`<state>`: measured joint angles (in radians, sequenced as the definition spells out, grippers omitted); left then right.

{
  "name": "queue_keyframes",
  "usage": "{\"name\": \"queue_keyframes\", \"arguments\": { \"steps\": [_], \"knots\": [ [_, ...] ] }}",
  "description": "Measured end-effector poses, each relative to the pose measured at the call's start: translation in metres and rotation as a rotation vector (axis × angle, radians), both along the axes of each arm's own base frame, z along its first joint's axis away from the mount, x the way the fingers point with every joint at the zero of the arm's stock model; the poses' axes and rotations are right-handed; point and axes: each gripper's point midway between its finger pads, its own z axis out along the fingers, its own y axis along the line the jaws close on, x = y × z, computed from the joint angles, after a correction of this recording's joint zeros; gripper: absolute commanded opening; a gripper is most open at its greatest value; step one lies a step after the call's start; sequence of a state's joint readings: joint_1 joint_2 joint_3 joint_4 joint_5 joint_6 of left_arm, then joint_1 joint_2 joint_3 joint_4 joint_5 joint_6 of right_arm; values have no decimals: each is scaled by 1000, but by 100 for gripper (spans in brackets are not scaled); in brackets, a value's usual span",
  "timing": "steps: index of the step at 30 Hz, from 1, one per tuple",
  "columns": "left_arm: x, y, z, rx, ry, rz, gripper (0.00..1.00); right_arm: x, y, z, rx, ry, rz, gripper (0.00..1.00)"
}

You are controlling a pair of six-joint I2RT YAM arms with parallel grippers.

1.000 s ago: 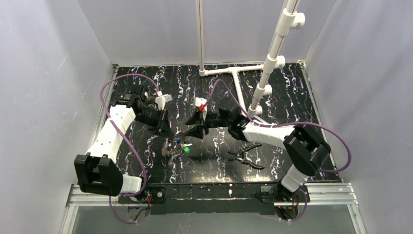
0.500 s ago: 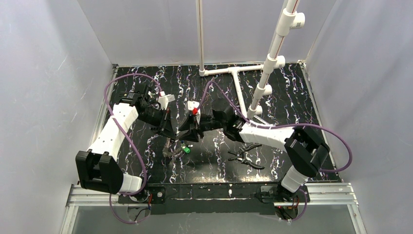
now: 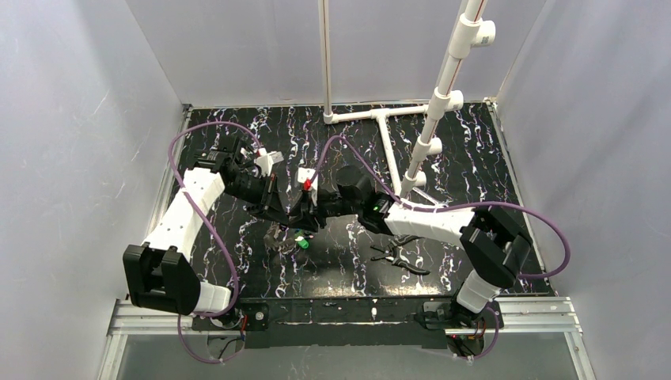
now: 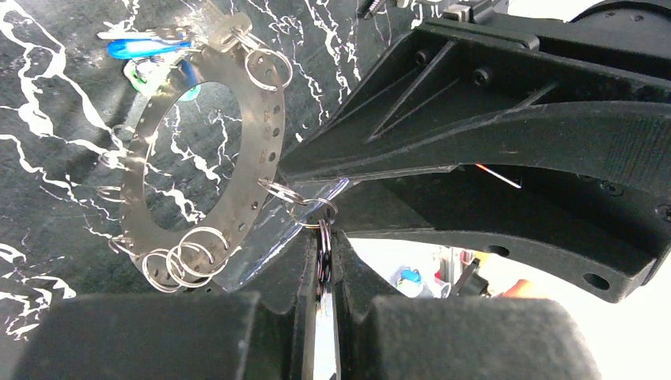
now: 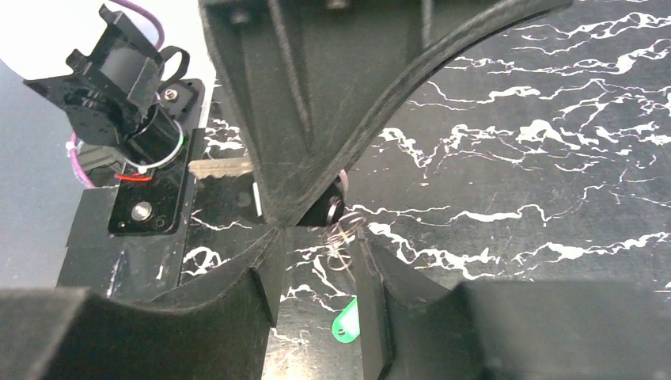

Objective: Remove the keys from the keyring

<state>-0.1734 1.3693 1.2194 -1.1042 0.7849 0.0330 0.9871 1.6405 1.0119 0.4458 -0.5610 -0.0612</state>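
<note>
Two claws meet above the tabletop, left of its middle and toward the near edge. Here the left claw is pinched tight on a small split ring hung from a perforated steel hoop. The right claw stands slightly parted astride thin wire loops, clamping nothing I can confirm. At the hoop's far end dangle the blue key and green key, beside the keyring. Best to anchor the hoop firmly, then walk each key round the coil without twisting.
</note>
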Motion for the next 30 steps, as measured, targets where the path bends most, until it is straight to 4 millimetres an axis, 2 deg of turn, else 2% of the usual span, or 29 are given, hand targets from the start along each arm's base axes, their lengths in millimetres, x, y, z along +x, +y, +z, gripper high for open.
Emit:
{"name": "queue_keyframes", "arguments": {
  "steps": [2,7,8,30],
  "knots": [
    [-1,-1,0,-8,7,1,0,3,2,0,-2,-4,-17,39],
    [-1,-1,-1,-10,8,5,0,7,4,-4,-15,-4,-44,6],
    [-1,-1,-1,-11,12,6,0,8,4,-5,-18,-6,-50,1],
    [10,15,-2,4,66,149,0,17,1,-5,-17,-125,-79,1]
  ]
}}
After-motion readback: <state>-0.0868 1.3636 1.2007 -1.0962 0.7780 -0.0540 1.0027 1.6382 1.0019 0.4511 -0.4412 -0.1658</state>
